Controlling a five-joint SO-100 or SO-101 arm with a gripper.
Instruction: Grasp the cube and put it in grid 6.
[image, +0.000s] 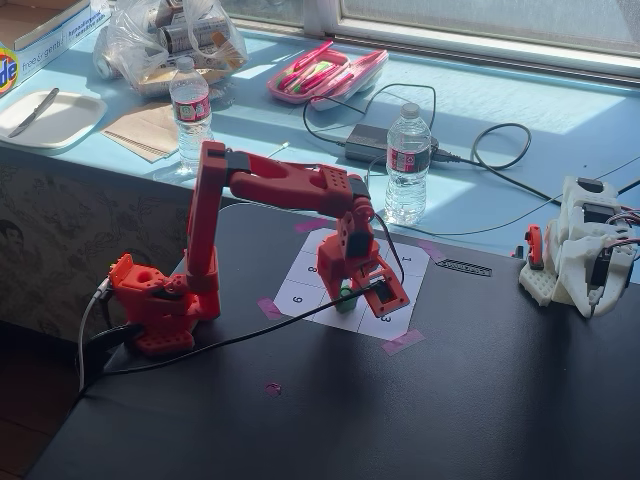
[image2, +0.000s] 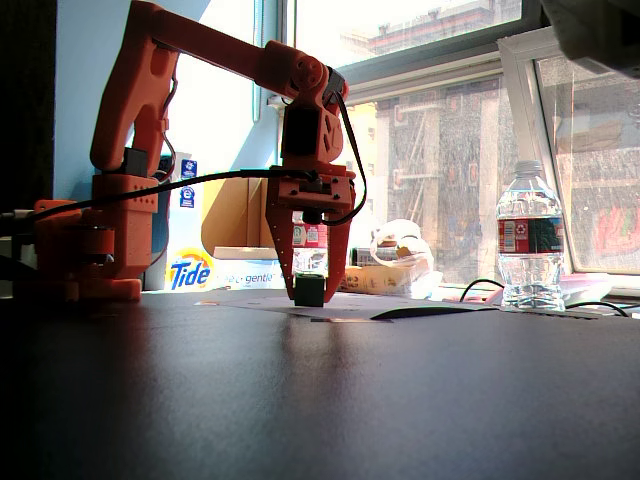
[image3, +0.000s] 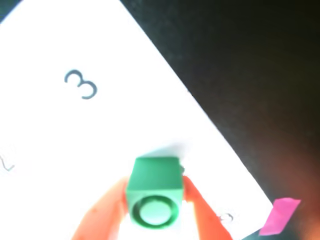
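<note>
The green cube (image3: 154, 192), with a dark ring on the face toward the wrist camera, sits between my two orange fingers (image3: 102, 215). My gripper (image: 347, 297) is shut on it and points down over the white 3x3 sheet. The cube (image: 345, 296) is over the front-row cell between "9" (image: 296, 299) and "3" (image: 386, 318), which is grid 6 (image: 325, 298); its digit is hidden by the gripper. In the low fixed view the cube (image2: 309, 290) is at or just above the sheet; I cannot tell whether it touches. The wrist view shows "3" (image3: 80, 85).
The sheet is fixed to the black table (image: 450, 400) with pink tape (image: 402, 341). A black cable (image: 250, 335) runs from the gripper across the sheet to the arm's base (image: 160, 300). Two water bottles (image: 406, 165) stand behind it. A white device (image: 580, 250) sits at the right.
</note>
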